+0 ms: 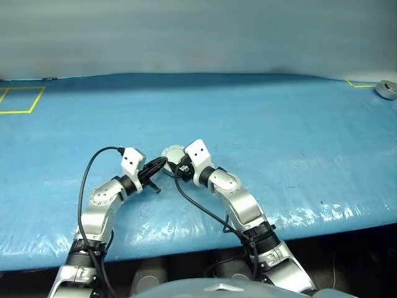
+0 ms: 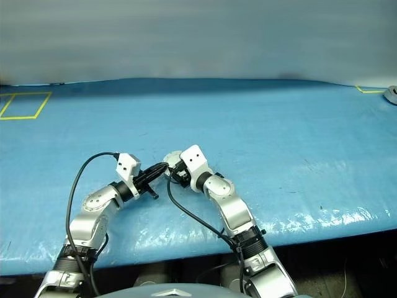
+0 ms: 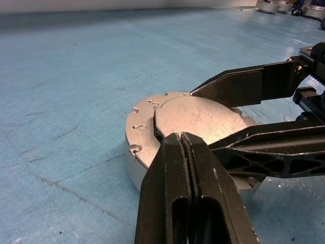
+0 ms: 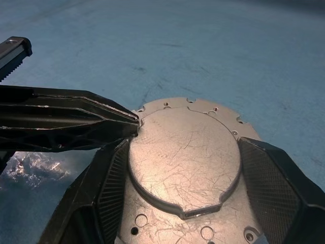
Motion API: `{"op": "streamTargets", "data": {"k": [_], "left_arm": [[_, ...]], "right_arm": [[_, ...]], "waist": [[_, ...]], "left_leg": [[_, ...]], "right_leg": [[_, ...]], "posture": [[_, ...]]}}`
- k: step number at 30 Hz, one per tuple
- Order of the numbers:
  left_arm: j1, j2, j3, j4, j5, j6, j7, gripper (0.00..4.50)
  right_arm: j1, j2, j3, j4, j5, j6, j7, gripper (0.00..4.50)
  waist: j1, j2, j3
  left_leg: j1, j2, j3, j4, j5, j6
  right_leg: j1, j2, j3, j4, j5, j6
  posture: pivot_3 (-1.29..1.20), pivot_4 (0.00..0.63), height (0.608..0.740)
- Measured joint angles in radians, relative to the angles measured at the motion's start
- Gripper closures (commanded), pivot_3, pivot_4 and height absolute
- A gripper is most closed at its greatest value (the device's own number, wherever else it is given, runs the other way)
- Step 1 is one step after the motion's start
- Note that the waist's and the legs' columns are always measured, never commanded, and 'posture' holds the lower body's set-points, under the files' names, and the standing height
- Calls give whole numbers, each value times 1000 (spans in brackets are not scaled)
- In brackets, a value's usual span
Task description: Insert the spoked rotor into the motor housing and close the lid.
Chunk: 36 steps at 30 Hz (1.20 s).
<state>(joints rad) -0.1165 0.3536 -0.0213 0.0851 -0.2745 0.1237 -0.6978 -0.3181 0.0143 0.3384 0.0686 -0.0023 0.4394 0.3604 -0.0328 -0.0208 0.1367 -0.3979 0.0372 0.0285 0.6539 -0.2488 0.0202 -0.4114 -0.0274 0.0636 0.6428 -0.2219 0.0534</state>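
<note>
The motor housing point(image 4: 203, 231) stands tilted on the blue table point(image 1: 260, 124), near its front edge. The lid point(image 4: 183, 157), scratched silver-grey with raised centre circle, lies closed on top.

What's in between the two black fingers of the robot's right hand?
The closed lid of the motor housing sits between the right gripper's fingers, seen in the right wrist view; the shut left gripper's tip touches its edge.

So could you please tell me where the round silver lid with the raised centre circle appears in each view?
Left eye view: round silver lid, centre, between the gripper tips.
Right eye view: lid, left of centre, beside the right wrist.
Left wrist view: lid, mid-frame, beyond the shut left gripper.
Right wrist view: lid, between the right gripper's fingers.
Shared landmark: the blue table cover.
</note>
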Motion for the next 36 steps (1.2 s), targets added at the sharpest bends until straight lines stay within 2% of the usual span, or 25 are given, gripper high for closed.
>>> {"op": "streamTargets", "data": {"k": [15,16,18,19,24,31,36], "left_arm": [[-7,10,-17,28,36,-29,-22,4500],[-9,9,-20,30,41,-33,-22,4500],[-8,9,-23,34,51,-45,-21,4500],[-9,8,-24,35,56,-47,-19,4500],[-16,3,-20,43,58,-46,-18,4500],[-29,4,-18,52,59,-43,-23,4500],[-33,6,-22,53,61,-43,-27,4500]], "right_arm": [[3,3,1,0,0,-3,-10,1459],[7,2,1,-1,0,-6,-8,724],[22,-2,6,-9,6,-24,10,106],[28,-3,8,-13,7,-28,13,46],[58,-31,4,-47,29,-47,58,46],[100,-62,-7,-74,63,-200,106,46],[102,-38,-117,-142,185,-184,111,46]], "waist": [[5,0,-4],[6,0,-4],[8,0,-5],[8,0,-5],[9,0,-5],[9,1,-3],[12,1,-3]], "left_leg": [[3,0,0,0,0,0],[3,0,-1,0,0,0],[3,0,-1,0,0,0],[3,0,0,0,0,0],[4,1,0,0,0,0],[-2,0,0,0,0,0],[-2,0,0,0,0,1]], "right_leg": [[-1,-1,0,0,-1,0],[-1,-1,0,0,-1,0],[-1,-1,0,-1,-1,0],[-1,-1,0,-1,-1,0],[-1,-2,0,0,-3,4],[-1,-1,0,0,-2,4],[-1,-1,0,0,-2,4]], "posture": [[0,150,740],[0,150,740],[0,150,740],[0,150,740],[0,150,740],[0,150,740],[0,150,740]]}}
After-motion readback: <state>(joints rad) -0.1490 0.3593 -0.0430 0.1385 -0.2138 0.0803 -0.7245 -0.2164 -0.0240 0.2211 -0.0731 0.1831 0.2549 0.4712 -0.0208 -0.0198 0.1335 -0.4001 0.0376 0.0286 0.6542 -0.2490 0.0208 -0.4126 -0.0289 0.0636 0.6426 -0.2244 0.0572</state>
